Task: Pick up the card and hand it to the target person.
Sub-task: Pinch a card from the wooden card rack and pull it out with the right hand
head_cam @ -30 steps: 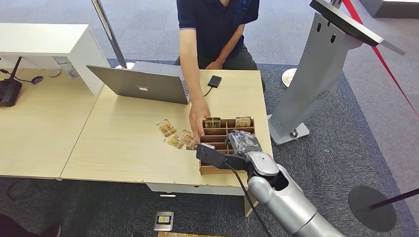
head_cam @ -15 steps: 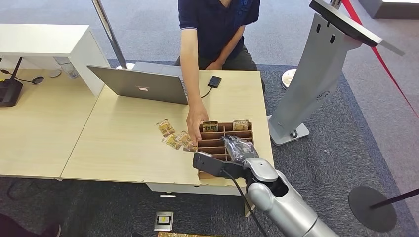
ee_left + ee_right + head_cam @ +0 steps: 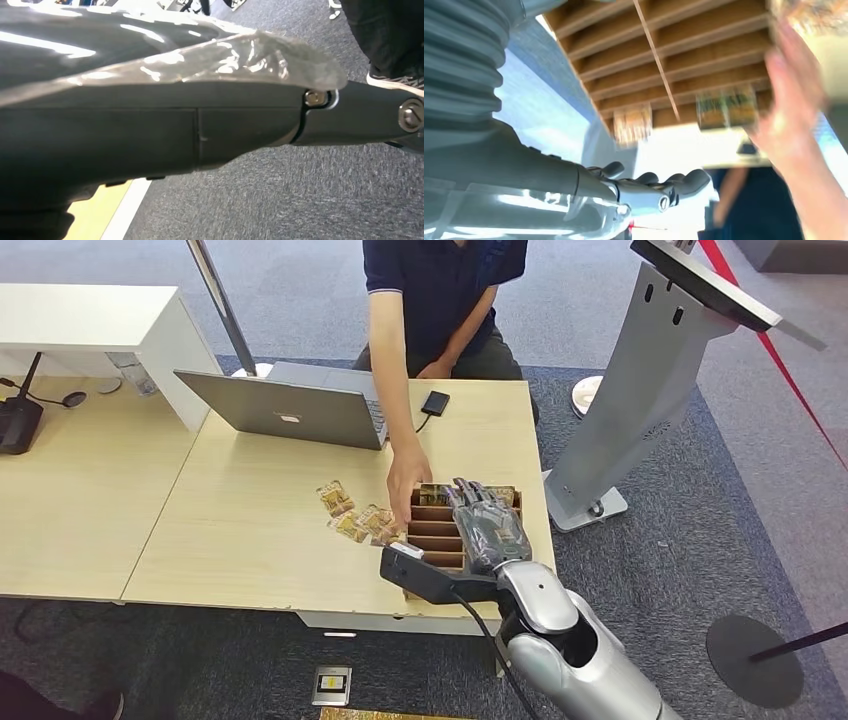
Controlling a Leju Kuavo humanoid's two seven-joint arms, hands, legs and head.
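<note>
Grey carpet (image 3: 720, 540) covers the floor, and on it stands a light wooden counter (image 3: 260, 540) with a person (image 3: 440, 290) in a dark shirt sitting at the far side. You can see a grey laptop (image 3: 290, 410) open on the counter, and a small black box (image 3: 434, 404) on a cable beside it. Near the front right corner sits a wooden tray (image 3: 432, 528) with many little slots. Your right hand (image 3: 487, 525) is stretched out flat over this tray, with its fingers (image 3: 468, 495) spread out straight and nothing in them. From the right wrist view you can see the slots from close by, with one card (image 3: 633, 124) standing in a far slot and another card (image 3: 725, 107) in the slot next to it. The person's hand (image 3: 407, 480) reaches down to the left far corner of the tray, very near your fingers; you cannot tell if it touches a card. A few more loose cards (image 3: 355, 515) lie on the counter just to the left of the tray. You cannot tell from the left wrist view what your left hand (image 3: 150, 135) is doing; it looks dark and very close up, hanging over the carpet. A tall grey stand (image 3: 640, 390) is on the floor to the right of the counter.
</note>
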